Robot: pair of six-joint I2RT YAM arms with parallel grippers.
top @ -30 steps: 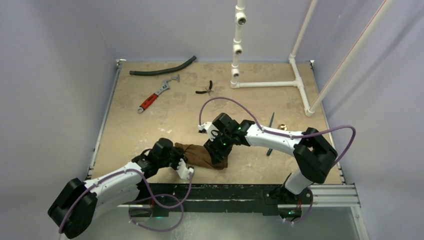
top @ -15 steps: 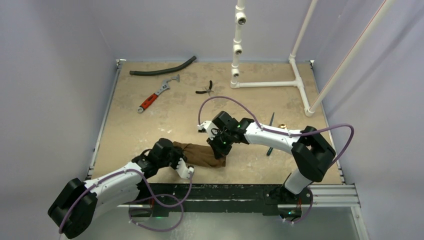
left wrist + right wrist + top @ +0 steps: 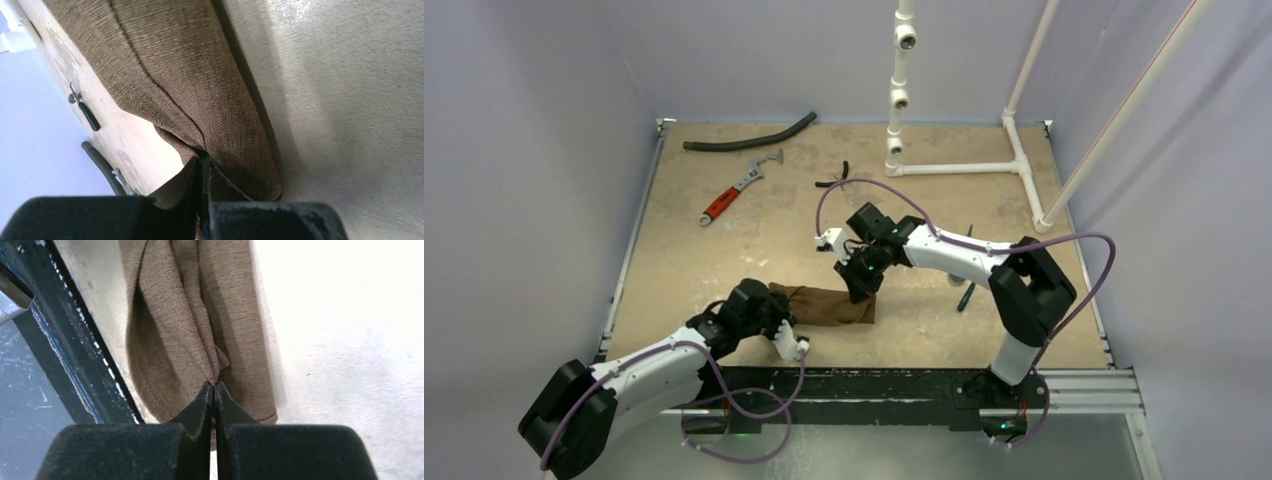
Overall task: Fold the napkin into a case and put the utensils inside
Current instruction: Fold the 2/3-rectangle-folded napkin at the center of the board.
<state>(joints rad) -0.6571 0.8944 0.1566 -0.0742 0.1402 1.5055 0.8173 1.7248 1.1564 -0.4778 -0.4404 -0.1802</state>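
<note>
Near the front edge of the tan tabletop point(image 3: 714, 270), seen from above, the dark-brown soft cloth napkin point(image 3: 829, 306) lies as a narrow folded band running left to right. The left gripper point(image 3: 776, 298) sits at its left end and the right gripper point(image 3: 861, 292) at its right end. A dark, thin utensil point(image 3: 965, 297) peeks out beneath the right arm, apart from the cloth.

From the left wrist, the napkin point(image 3: 190, 85) shows a coarse weave and a layered crease. The left gripper point(image 3: 202, 167) has its jaws pressed together, nipping a fold of cloth.

From the right wrist, the napkin point(image 3: 200, 315) bunches into loose pleats beside the dark front rail point(image 3: 65, 355). The right gripper point(image 3: 214, 390) has its jaws closed tight on a small pucker of fabric.

The cloth looks light, limp and sturdy, with enough texture to grip. Such a thin pinch may slip, and the layers may slide apart. The best hold is probably at the corners or folded edge, catching every layer.
</note>
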